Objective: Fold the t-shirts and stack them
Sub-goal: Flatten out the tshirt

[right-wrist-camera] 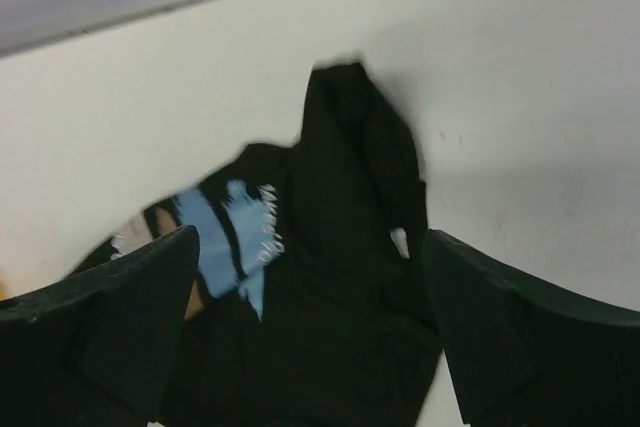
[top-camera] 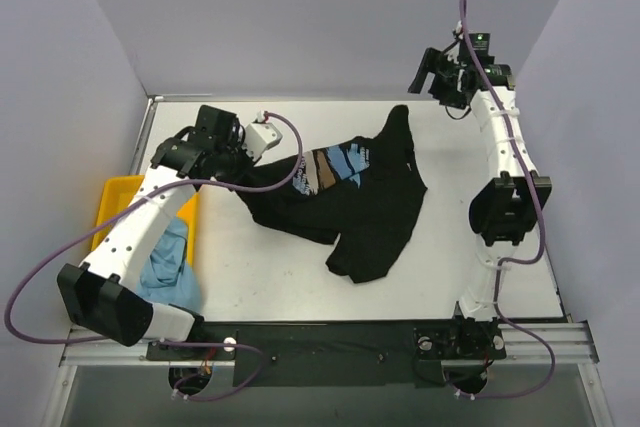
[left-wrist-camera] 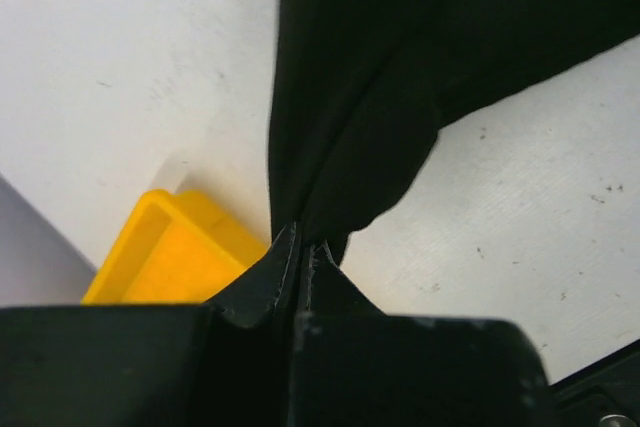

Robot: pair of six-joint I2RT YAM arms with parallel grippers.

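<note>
Left gripper (left-wrist-camera: 303, 247), clamped on the black tee (top-camera: 350, 197) crumpled at desk (top-camera: 250, 267) centre, should hold firm while the wide-open, empty right gripper (right-wrist-camera: 310, 247) at 1 o'clock takes the tee's upper-right edge to spread it flat.

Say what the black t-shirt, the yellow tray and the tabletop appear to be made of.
Black t-shirt: soft matte cloth, probably cotton knit; it drapes and bunches in folds. Yellow tray: likely moulded plastic, smooth, uniform colour, raised rim. Tabletop: hard, flat, matte white, lightly scuffed; material unclear.
</note>
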